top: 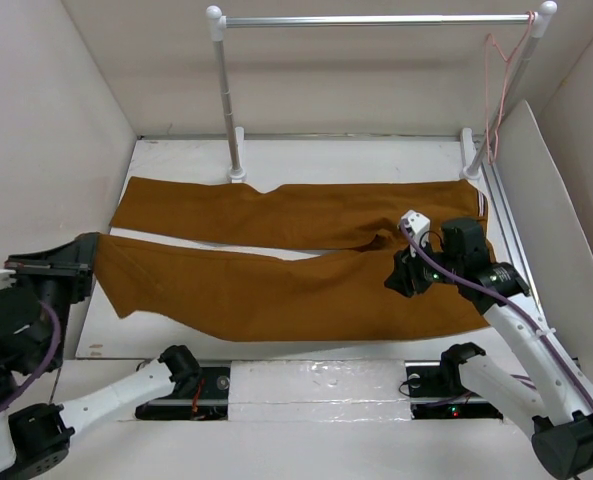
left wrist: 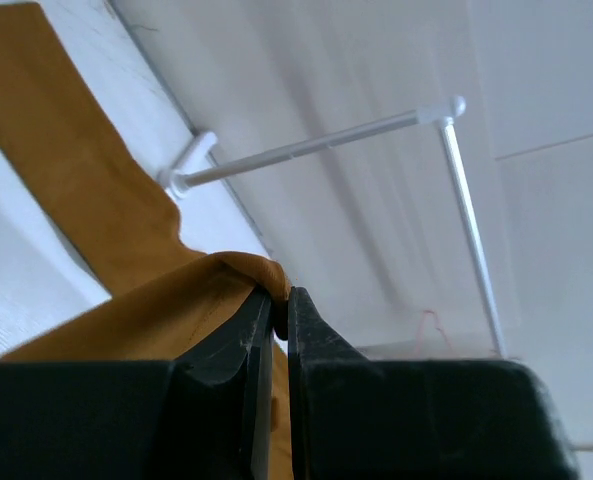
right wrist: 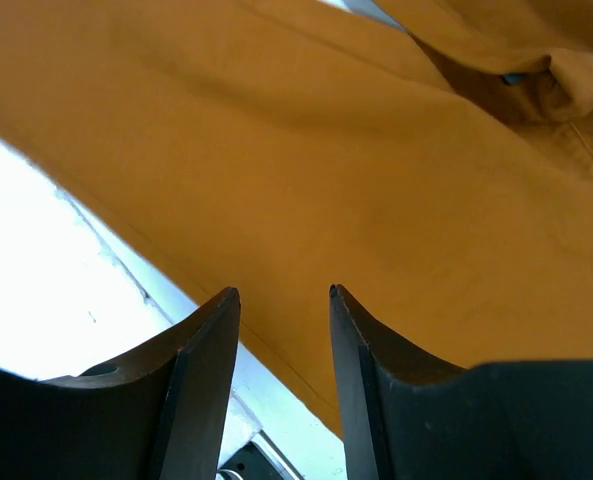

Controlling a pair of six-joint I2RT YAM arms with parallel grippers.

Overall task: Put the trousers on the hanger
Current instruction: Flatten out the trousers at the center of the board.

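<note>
White desk point(top: 306, 160) carries rust-brown trousers point(top: 276, 290), spread nearly flat across it, waist at right, legs running left and split apart. Silver rail point(top: 376, 20) on white posts stands along far edge, just beyond far leg. Left arm point(top: 16, 320) at left edge of desk: left jaws pressed together, pinching raised fold at end of near leg. Right arm point(top: 496, 290) over waist end, near right: right jaws spread above cloth, gripping nothing. Pale pink hanger point(top: 498, 90) hangs from right end of rail, well apart from trousers.

Overhead from behind, wrist cameras close (all share trousers point(top: 276, 270))
</note>
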